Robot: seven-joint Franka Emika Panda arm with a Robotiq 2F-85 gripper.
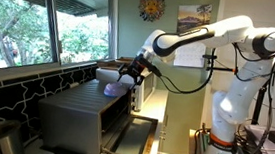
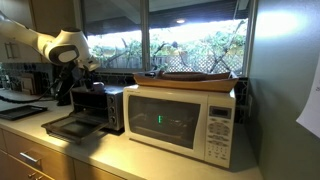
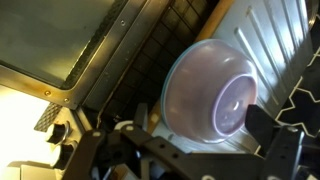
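Left to right in an exterior view: toaster oven (image 1: 82, 112) with its door (image 1: 127, 136) dropped open. A pale lavender bowl (image 1: 108, 76) rests on the oven's ribbed top. The hand (image 1: 130, 72), released and spread wide, is just beside the bowl. White arm (image 1: 206, 38). In the wrist view, the bowl (image 3: 210, 95) lies just ahead of the fingers (image 3: 272, 125); contact cannot be told.

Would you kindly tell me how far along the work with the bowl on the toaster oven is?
Done: the door of the toaster oven is folded down. In hand: the tool stands open right beside the bowl on the oven's top, not gripping it. Left: everything with the bowl itself, probably starting with a grasp; no finger closes on it yet.
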